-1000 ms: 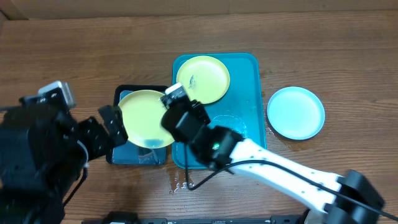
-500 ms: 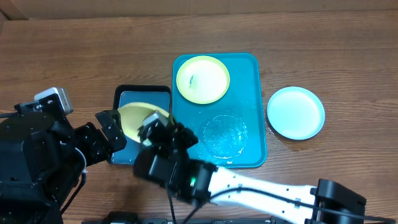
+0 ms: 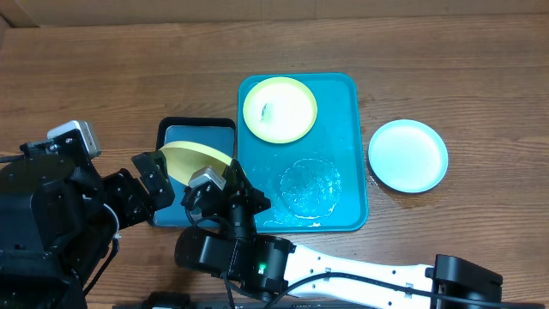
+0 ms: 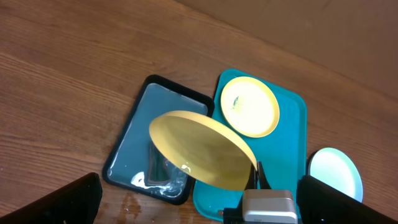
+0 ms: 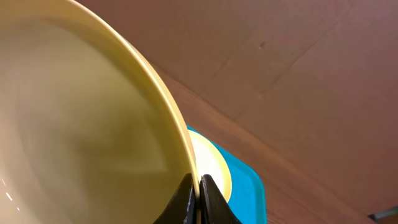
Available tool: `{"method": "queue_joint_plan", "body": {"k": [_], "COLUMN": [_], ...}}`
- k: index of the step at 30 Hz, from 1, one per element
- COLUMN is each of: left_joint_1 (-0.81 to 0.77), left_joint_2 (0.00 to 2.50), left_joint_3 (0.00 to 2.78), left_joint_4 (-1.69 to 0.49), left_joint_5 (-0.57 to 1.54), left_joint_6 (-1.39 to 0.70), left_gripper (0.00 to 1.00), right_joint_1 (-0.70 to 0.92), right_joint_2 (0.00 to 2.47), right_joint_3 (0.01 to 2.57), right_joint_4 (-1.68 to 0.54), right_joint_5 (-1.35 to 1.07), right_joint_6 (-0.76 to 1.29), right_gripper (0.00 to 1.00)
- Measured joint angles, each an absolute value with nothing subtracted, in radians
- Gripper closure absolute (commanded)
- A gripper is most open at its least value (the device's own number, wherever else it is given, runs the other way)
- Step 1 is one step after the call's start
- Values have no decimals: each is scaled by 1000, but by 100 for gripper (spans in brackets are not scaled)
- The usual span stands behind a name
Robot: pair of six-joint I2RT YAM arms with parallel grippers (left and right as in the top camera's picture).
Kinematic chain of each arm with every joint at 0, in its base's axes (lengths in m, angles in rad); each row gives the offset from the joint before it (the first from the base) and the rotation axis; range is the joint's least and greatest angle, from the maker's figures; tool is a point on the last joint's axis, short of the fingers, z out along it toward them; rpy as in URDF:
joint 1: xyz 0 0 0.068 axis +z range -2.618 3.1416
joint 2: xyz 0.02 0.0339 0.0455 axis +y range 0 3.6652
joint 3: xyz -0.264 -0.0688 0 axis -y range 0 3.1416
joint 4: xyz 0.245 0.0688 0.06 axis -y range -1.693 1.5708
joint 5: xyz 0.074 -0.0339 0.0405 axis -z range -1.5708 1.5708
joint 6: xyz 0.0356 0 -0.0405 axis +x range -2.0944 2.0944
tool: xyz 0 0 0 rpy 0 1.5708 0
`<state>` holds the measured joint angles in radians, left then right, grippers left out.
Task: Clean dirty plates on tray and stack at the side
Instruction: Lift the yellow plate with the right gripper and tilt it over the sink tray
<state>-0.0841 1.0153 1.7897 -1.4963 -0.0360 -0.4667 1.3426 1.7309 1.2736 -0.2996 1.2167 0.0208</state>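
Note:
My right gripper (image 5: 197,186) is shut on the rim of a yellow-green plate (image 3: 196,158). It holds the plate steeply tilted above the small black-rimmed tray; the plate also shows in the left wrist view (image 4: 199,149) and fills the right wrist view (image 5: 81,124). My left gripper (image 3: 157,184) is open, just left of that plate. A second yellow-green plate (image 3: 280,109) with a small smudge lies at the far end of the turquoise tray (image 3: 347,146). The light blue plate (image 3: 407,154) lies on the table right of the tray.
The black-rimmed blue tray (image 3: 196,129) holds water and a dark sponge (image 4: 158,168). A wet patch (image 3: 309,184) lies on the turquoise tray, and drips mark the wood near the tray's front.
My right arm has swung left and toward the table's front with the yellow-green plate, which now stands more on edge over the small tray. The left arm has shifted slightly.

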Motion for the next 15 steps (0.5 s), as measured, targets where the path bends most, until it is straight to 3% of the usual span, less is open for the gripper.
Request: {"method": "queue_joint_plan", "body": {"k": [15], "left_joint_1": [-84], "left_joint_2": [1015], "left_joint_3": [1790], "left_joint_4": [-1496], "left_joint_5": [-36], "left_joint_6": [-467], "left_gripper": [0], "right_joint_1": [1343], "right_joint_2": [1731], "right_joint_3": [1274], "right_joint_4": [-299], "right_joint_5": [1237], "right_joint_6": [-5], "right_gripper": [96]}}
